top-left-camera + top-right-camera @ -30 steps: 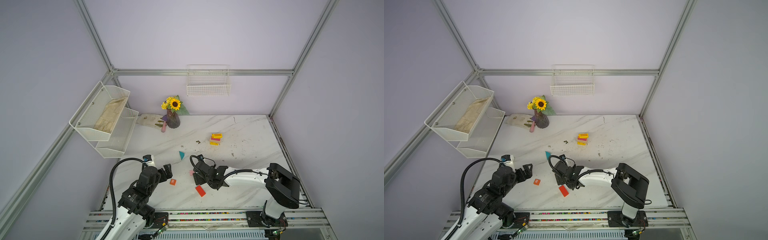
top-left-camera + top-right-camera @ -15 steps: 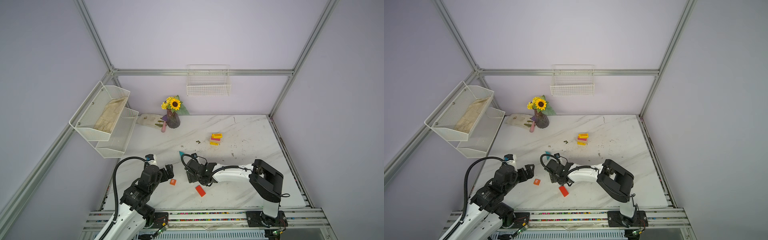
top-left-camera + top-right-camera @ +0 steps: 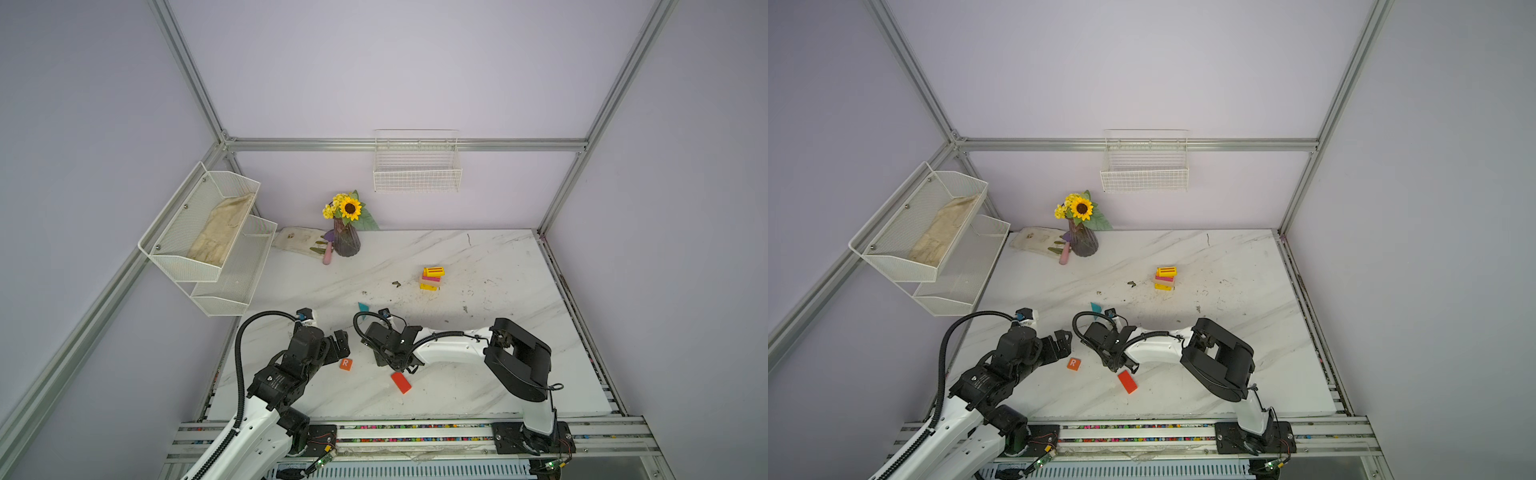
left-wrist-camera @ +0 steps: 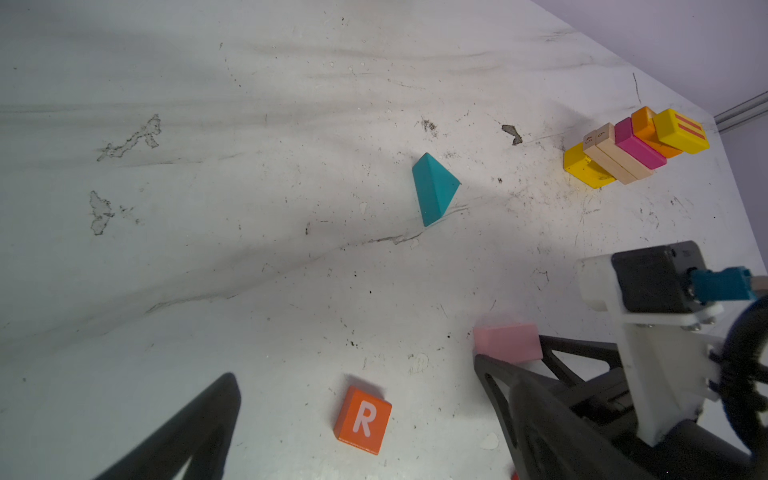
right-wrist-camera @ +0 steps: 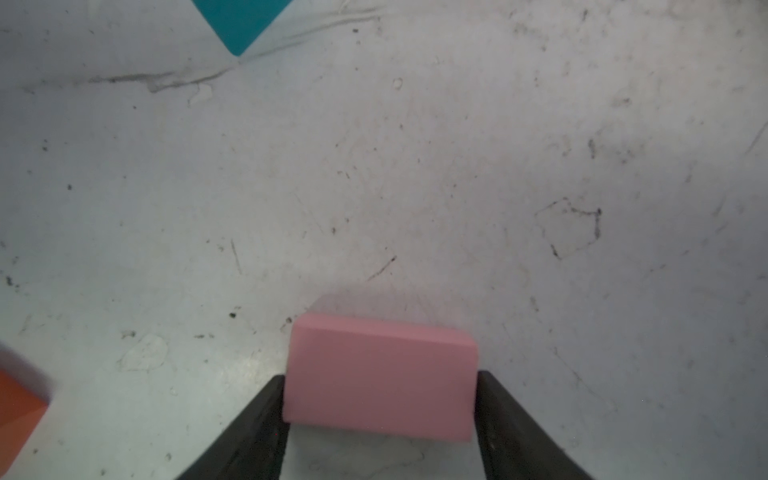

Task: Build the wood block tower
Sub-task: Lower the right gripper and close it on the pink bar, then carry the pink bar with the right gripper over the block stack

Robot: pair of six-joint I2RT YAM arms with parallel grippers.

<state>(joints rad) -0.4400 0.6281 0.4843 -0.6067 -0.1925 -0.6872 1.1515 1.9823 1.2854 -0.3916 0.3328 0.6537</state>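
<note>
The tower [image 3: 432, 277] [image 3: 1165, 277] [image 4: 631, 145] stands at mid-table: a yellow base, then tan, magenta and orange slabs, with a striped yellow block on top. A pink block [image 5: 380, 380] [image 4: 507, 343] lies on the table, and my right gripper [image 5: 380, 415] [image 3: 395, 365] is shut on its two short sides; both top views hide it under the gripper. My left gripper [image 4: 376, 388] [image 3: 338, 347] is open, just behind the orange "R" cube [image 4: 363, 419] [image 3: 345, 364] [image 3: 1073, 363]. A teal triangle [image 3: 363, 307] [image 4: 434, 189] lies loose behind the grippers. A red block [image 3: 401, 382] [image 3: 1127, 381] lies in front of the right gripper.
A sunflower vase [image 3: 345, 241] stands at the back left beside a cloth [image 3: 297, 241]. White wire shelves [image 3: 208, 232] hang on the left wall and a wire basket [image 3: 417, 174] on the back wall. A metal rail [image 3: 415, 432] runs along the table's front edge.
My right gripper has come down over the pink block and closed its jaws onto it, with the arm's elbow swinging left. The left arm has hardly moved.
</note>
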